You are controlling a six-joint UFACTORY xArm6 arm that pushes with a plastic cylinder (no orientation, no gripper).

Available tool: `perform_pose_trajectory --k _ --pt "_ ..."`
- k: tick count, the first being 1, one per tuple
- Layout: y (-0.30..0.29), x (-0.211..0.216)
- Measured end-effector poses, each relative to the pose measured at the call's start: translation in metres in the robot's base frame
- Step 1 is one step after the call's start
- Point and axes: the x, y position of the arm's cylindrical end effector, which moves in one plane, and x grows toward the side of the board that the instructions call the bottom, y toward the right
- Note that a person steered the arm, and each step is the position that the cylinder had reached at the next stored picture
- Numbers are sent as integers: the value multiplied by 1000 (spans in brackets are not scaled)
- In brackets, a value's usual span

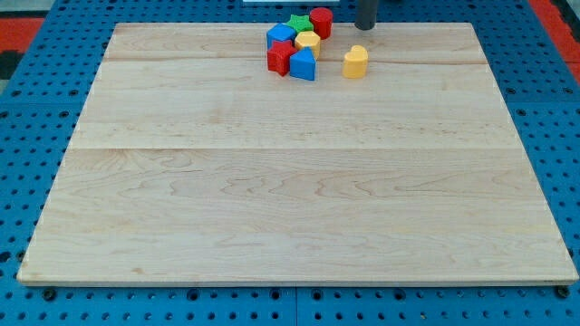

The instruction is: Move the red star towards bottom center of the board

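Observation:
The red star (279, 56) sits near the view's top centre of the wooden board (290, 181), at the left of a tight cluster. Touching it are a blue block (280, 34) above, a blue triangular block (304, 64) to its right and a yellow block (307, 42); a green star (298, 23) and a red cylinder (321, 21) are further up. A yellow heart-like block (355, 62) stands apart to the right. My tip (365, 28) is at the view's top edge, right of the red cylinder and above the yellow block, touching nothing.
The board lies on a blue pegboard surface (36, 109). Red patches show at the top corners (23, 23).

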Motion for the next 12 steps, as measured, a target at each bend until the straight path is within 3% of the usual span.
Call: perform_pose_trajectory --k 5,7,8,10,11,12 --pt "-8 45" --pt "-69 50" --pt "-127 50" --pt "-161 98" --pt "-171 81" --pt "-230 99"
